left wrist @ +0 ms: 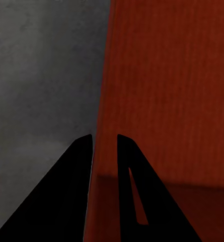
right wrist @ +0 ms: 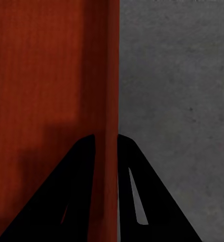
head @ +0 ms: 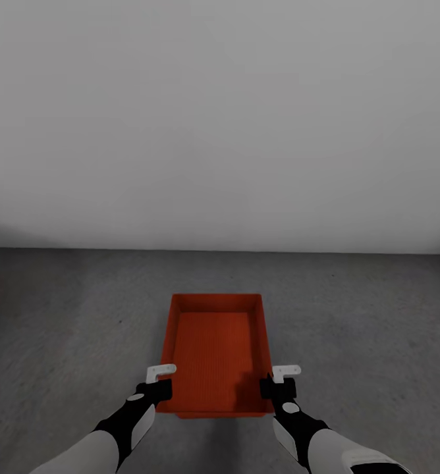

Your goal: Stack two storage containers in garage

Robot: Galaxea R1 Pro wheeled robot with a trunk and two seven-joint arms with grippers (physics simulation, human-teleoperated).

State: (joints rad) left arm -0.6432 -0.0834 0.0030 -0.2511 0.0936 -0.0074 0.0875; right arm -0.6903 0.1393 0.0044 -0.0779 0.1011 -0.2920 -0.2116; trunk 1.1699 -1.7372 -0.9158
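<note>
An orange-red storage container (head: 215,349), open-topped and empty, lies lengthwise in front of me over the dark grey floor (head: 62,316) of the garage. My left gripper (head: 159,388) is shut on its left side wall near the close corner, one black finger on each side of the thin wall (left wrist: 104,136). Over on the opposite long side, my right gripper (head: 277,387) is shut on the right wall (right wrist: 106,135) in the same way. I cannot tell whether the container (left wrist: 167,91) rests on the floor or hangs just above it.
A plain pale grey wall (head: 220,118) rises a little beyond the container's far end. Rough grey floor (right wrist: 182,101) stretches to both sides of the container.
</note>
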